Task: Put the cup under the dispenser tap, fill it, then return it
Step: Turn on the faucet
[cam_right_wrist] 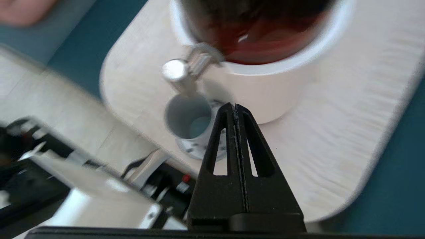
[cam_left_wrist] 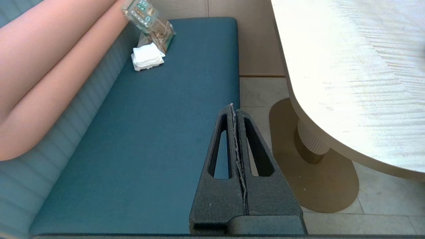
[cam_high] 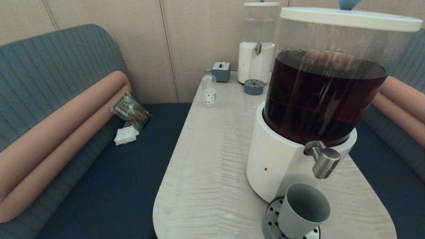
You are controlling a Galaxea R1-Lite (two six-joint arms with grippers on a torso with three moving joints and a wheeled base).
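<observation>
Head view: grey cup (cam_high: 302,210) sits on the perforated metal drip tray (cam_high: 270,217) at the near end of the pale wood desk (cam_high: 212,159), right under the dispenser tap (cam_high: 323,161). Cup is upright, looks empty, nothing holding it. Tap sticks out of the white base of the big dispenser (cam_high: 318,99), whose clear tank is roughly two-thirds full of dark brown liquid under a white lid. No arms show in this view.

Far end of desk: smaller clear-liquid dispenser (cam_high: 257,46) with a small grey drip tray (cam_high: 254,87) in front of it, a grey box (cam_high: 221,71) just beside, and a small clear labelled bottle (cam_high: 209,89) standing apart near the left edge. On the blue bench seat (cam_high: 109,172) left of the desk lie a crinkled packet (cam_high: 129,111) and white folded napkins (cam_high: 125,135), touching each other against the peach bolster.

Right wrist view: right hand (cam_right_wrist: 235,107) hovers off the near-right side of the desk, fingers pressed fully together, gripping nothing. Cup (cam_right_wrist: 189,116) and tap (cam_right_wrist: 179,71) are ahead of it, apart from the fingertips; picture is smeared.

Left wrist view: left hand (cam_left_wrist: 234,107) hangs over the bench seat edge beside the desk (cam_left_wrist: 352,66), well away from the cup, fingers closed tight on nothing. Packet (cam_left_wrist: 149,20) and napkins (cam_left_wrist: 147,57) sit at the far end of the seat.
</observation>
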